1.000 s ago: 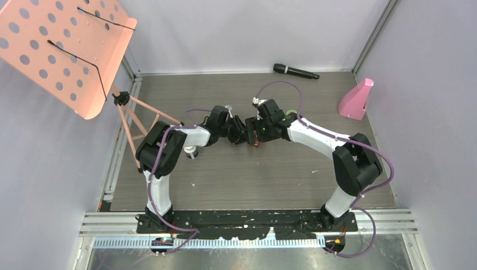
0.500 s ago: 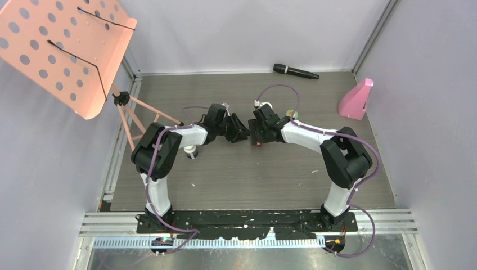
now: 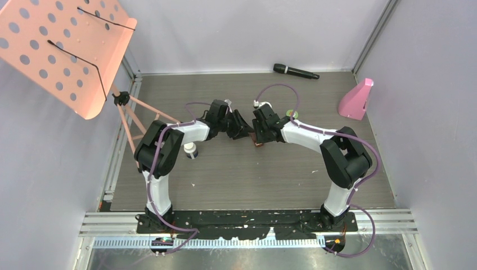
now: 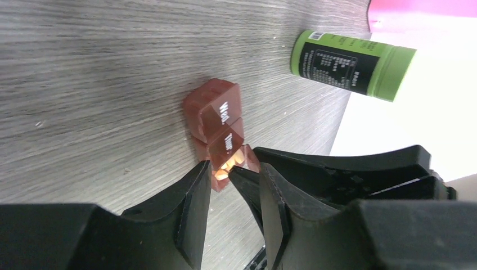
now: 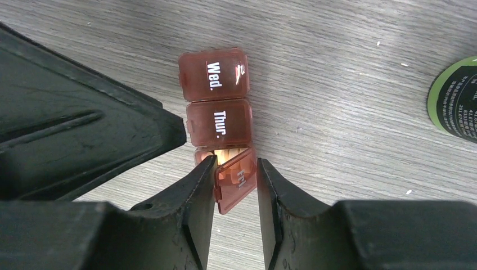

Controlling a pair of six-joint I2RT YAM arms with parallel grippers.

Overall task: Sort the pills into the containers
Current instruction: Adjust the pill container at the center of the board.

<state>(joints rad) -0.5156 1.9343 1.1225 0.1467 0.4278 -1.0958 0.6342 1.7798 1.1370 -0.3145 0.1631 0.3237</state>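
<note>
The brown pill case (image 5: pixel 219 124) lies on the table (image 3: pixel 225 180), about in the middle, where the two arms meet. Its little lids say "Wed." and "Thur." and both are closed. The next lid, at the end of the case, is flipped open, and light orange pills (image 5: pixel 225 154) show inside.

The right claw (image 5: pixel 236 163) comes down over that end and pinches the pill case by the open lid, with one finger on each side of it.

The left claw (image 4: pixel 233 169) is turned on its side. Its fingers are a little apart, and one fingertip touches the left side of the case. I cannot tell if it squeezes anything.

The green bottle (image 4: pixel 349 59) stands just to the right of the case and a bit farther back. The white bottle (image 3: pixel 190 149) stands to the left, close by the left arm.

A black microphone (image 3: pixel 295 71) lies at the far edge of the table. A pink pointed thing (image 3: pixel 355 100) sits at the far right.
</note>
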